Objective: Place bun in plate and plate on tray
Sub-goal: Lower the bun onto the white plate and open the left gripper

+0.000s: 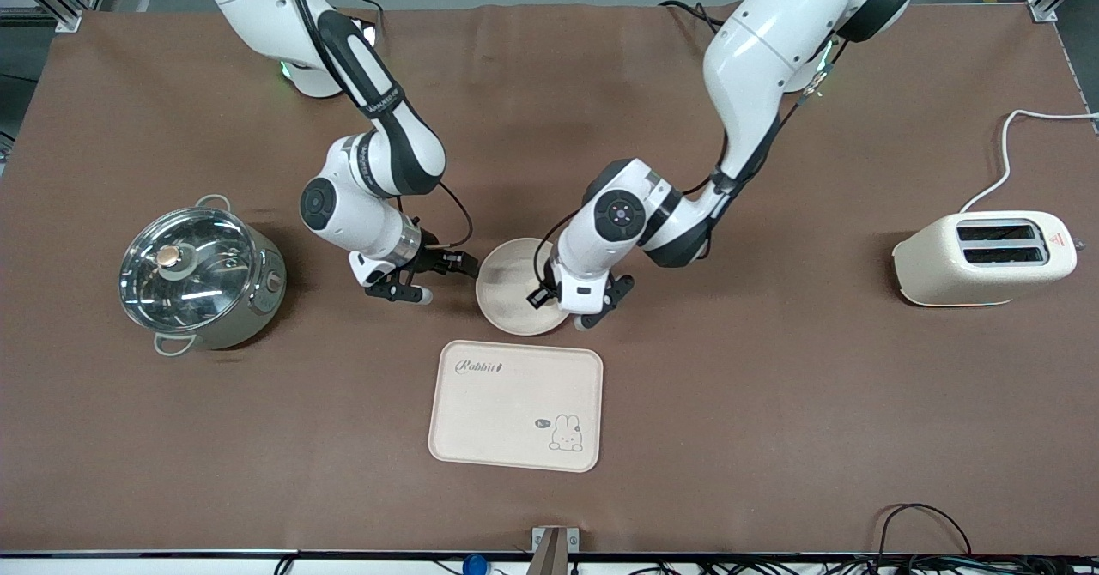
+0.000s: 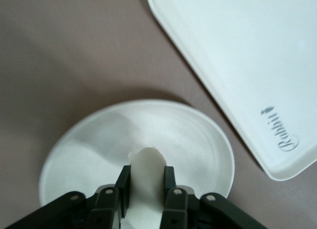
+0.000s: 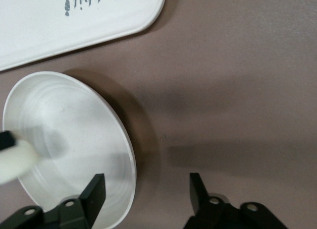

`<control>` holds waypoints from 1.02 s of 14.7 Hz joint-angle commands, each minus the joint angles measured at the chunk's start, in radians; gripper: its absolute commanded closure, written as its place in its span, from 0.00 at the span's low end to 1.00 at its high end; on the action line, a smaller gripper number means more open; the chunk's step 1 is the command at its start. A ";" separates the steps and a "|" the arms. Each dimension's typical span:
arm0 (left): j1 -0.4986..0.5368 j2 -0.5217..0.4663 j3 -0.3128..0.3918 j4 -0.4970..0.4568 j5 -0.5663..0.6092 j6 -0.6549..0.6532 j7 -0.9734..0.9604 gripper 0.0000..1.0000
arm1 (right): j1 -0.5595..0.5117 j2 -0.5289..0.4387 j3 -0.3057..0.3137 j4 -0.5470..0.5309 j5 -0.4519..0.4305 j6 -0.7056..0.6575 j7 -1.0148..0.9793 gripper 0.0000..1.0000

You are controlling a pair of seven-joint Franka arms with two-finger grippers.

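The round cream plate (image 1: 506, 281) lies on the table, just farther from the front camera than the Rabbit tray (image 1: 515, 405). My left gripper (image 1: 551, 299) is over the plate and shut on the small white bun (image 2: 147, 162), held just above the plate (image 2: 193, 140). The bun is hidden under the hand in the front view. My right gripper (image 1: 442, 276) is open and empty, low at the plate's edge toward the right arm's end. In the right wrist view the gripper (image 3: 146, 184) straddles the plate's rim (image 3: 130, 154), and the bun (image 3: 14, 162) and tray (image 3: 74, 21) show.
A steel pot with a glass lid (image 1: 199, 276) stands toward the right arm's end of the table. A cream toaster (image 1: 987, 257) with a white cord stands toward the left arm's end. The tray corner (image 2: 237, 50) lies close beside the plate.
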 commanded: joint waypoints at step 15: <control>0.115 -0.332 0.097 0.035 0.090 -0.402 0.201 0.00 | 0.075 0.124 -0.008 0.087 0.019 0.092 0.036 0.92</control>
